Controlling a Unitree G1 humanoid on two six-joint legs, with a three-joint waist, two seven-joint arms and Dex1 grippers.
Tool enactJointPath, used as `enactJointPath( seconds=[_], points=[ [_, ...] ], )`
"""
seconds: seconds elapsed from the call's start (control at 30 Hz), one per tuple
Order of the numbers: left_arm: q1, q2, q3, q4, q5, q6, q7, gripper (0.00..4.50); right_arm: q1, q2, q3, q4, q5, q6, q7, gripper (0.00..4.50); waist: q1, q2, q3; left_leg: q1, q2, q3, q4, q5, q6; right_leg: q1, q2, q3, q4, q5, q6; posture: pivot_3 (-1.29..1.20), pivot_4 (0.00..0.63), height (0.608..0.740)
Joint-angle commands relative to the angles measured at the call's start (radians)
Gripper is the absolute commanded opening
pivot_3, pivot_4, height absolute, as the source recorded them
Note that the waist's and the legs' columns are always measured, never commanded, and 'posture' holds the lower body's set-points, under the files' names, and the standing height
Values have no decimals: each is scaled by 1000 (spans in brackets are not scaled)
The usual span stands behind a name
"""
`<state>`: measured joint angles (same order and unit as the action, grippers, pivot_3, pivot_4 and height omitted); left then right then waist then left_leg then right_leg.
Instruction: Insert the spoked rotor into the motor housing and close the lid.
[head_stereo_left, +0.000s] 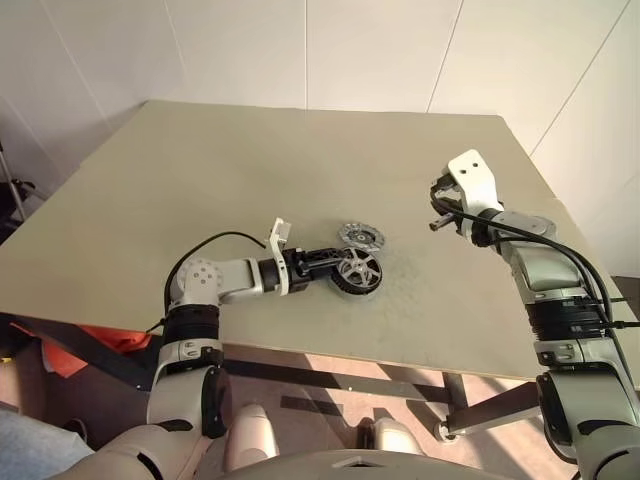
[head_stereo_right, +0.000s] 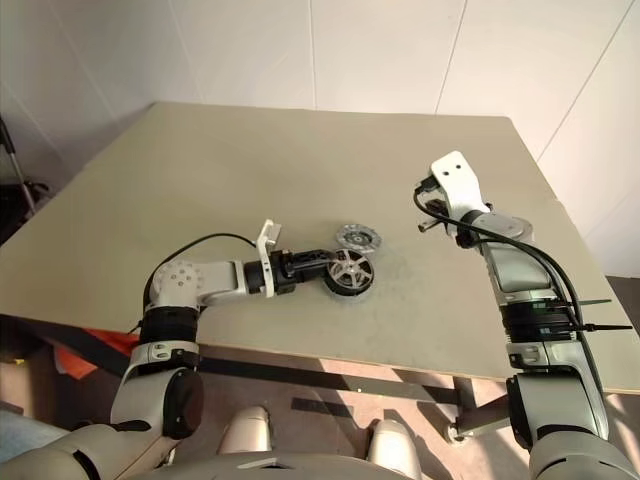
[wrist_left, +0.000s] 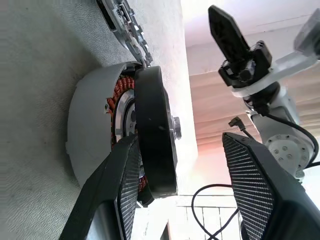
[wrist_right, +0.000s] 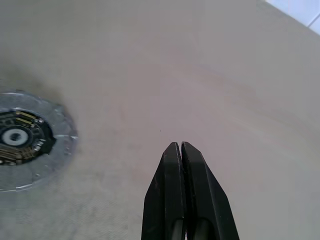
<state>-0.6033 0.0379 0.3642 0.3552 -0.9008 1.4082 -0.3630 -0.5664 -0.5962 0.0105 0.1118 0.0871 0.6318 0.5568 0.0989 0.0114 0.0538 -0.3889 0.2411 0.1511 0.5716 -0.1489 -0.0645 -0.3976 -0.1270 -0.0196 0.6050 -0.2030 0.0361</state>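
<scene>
Here, right gripper (head_stereo_left: 437, 226) aloft, left gripper (head_stereo_left: 335, 268) low.

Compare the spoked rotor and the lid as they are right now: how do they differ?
The spoked rotor has a black rim and silver spokes; the lid is silver-grey with a dark centre. The rotor sits in the motor housing, at the left gripper; the lid leans against the housing's rim just beyond, touched by neither gripper. Both are round and similar in width.

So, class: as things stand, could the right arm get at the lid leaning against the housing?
Probably yes. The lid leans uncovered against the housing, and bare table separates it from the raised, shut right pincer.
</scene>
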Motion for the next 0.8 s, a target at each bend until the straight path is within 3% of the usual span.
enactJointPath(
  seconds=[0.03, 0.37, 0.63, 0.8],
  points=[
    [1, -5, 8, -63, -35, -12, -27, 2716, 12, 1, -18, -120, 61, 26, 54, 0, 4, 0, 0, 0, 0, 0, 0, 0, 0, 1, 0, 0, 0, 0, 0, 0, 0, 740],
    [24, 15, 43, -165, -128, -51, -104, 2716, 127, -7, 18, -270, 149, 50, 185, 0, 4, 0, 0, 1, 0, 0, 0, 0, 0, 1, 0, 0, 0, 0, 0, 0, 0, 740],
    [41, 51, 70, -156, -123, -115, -84, 2716, 218, 18, 50, -395, 213, 97, 223, 0, 4, 0, 0, 1, 0, 0, 0, 0, 0, 1, 0, 0, 0, 0, 0, 0, 0, 740],
    [42, 50, 85, -127, -111, -169, -61, 2716, 247, 95, 110, -318, 211, 104, 199, 0, 3, 0, 0, 2, 0, 0, -1, 0, -1, 1, 0, 0, 0, 0, 0, 0, 0, 740]
  ],
)
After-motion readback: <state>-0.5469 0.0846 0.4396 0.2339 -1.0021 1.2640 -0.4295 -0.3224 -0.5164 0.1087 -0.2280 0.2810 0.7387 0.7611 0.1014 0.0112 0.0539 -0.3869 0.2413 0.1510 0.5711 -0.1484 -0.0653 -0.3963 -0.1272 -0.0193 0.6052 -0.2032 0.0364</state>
